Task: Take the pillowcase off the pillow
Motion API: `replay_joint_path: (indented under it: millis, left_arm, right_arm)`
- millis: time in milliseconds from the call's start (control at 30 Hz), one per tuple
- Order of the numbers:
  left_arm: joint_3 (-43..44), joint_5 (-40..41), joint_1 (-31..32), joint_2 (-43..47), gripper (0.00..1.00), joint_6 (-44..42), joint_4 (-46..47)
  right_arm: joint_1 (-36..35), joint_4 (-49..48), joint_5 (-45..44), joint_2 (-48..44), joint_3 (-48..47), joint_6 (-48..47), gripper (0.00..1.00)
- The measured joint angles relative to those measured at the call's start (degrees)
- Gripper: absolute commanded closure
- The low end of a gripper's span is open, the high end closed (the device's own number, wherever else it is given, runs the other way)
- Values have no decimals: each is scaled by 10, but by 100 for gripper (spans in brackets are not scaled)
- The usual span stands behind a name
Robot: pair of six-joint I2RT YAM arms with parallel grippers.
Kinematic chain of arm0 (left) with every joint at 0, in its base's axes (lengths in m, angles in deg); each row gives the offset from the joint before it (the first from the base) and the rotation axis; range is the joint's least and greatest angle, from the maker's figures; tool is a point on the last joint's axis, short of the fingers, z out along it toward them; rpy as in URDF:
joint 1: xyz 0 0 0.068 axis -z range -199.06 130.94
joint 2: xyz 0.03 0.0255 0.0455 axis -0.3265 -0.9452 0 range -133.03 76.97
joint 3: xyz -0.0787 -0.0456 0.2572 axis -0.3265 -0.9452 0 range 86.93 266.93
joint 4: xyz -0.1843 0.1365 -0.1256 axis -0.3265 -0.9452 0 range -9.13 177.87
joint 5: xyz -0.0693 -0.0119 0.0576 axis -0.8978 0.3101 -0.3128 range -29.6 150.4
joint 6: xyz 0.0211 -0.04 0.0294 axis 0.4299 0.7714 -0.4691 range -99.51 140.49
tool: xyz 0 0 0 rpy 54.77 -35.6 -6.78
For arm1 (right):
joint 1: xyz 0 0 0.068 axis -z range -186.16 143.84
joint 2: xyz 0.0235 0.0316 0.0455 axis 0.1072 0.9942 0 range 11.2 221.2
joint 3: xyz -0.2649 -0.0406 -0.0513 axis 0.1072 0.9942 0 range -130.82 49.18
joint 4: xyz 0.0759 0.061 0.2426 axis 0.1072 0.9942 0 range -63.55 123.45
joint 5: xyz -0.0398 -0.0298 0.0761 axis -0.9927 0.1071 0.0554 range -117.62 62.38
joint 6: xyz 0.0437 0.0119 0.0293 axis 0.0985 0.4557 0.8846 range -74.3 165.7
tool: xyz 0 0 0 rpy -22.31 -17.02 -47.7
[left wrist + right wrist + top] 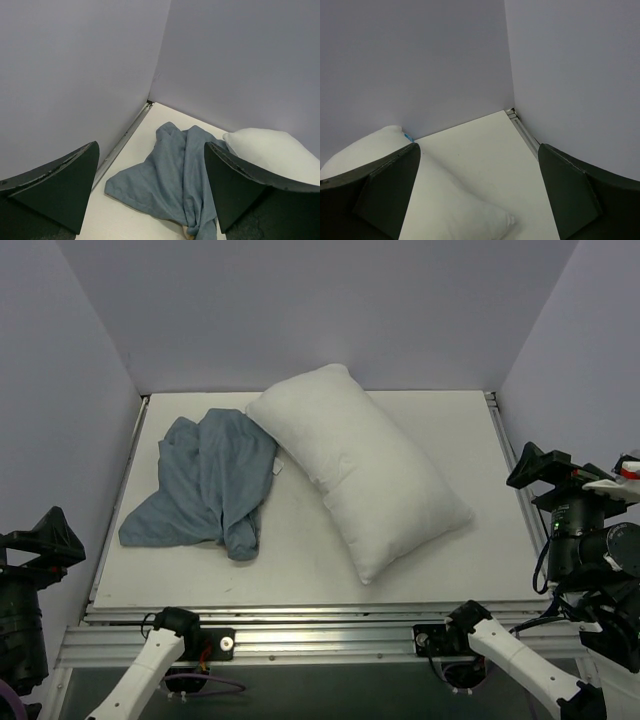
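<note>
Nearest the overhead lens, saw the left arm (140, 670) and the right arm (515, 655) based at the near edge of the table (300, 560), with no reach out over it. Could not make out either set of fingers with any certainty from there. Found the pillowcase (205, 485) crumpled and limp, dusty blue, well forward of the left arm. Found the pillow (365, 480) bare and white, long axis running diagonally from far-left to near-right, its near end forward of the right arm. Saw the cloth's far-right edge touching or just beside the pillow's far end; could not tell which.

Closest in the left wrist view, saw the left gripper (150, 144) spread wide, released, clasping nothing. Found the pillowcase (170, 175) straight ahead and below, framed between the two fingers. Saw one end of the pillow (270, 152) ahead, past the right-hand finger.

Closest in the right wrist view, saw the right gripper (479, 145) likewise released and empty. Found only the pillow (445, 200) ahead, low and toward the left-hand finger, partly hidden behind it; no blue cloth in sight.

Judged the case already off the pillow. Judged the left arm the nearer one, should the cloth need dragging further clear of the pillow's far end.
</note>
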Motion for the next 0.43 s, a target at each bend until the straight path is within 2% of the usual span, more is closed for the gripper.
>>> replay_joint_path:
  millis: [433]
  left_arm:
    - [-37, 17, 13, 21, 6, 0, 2]
  right_arm:
    - [-1, 0, -1, -8, 2, -4, 2]
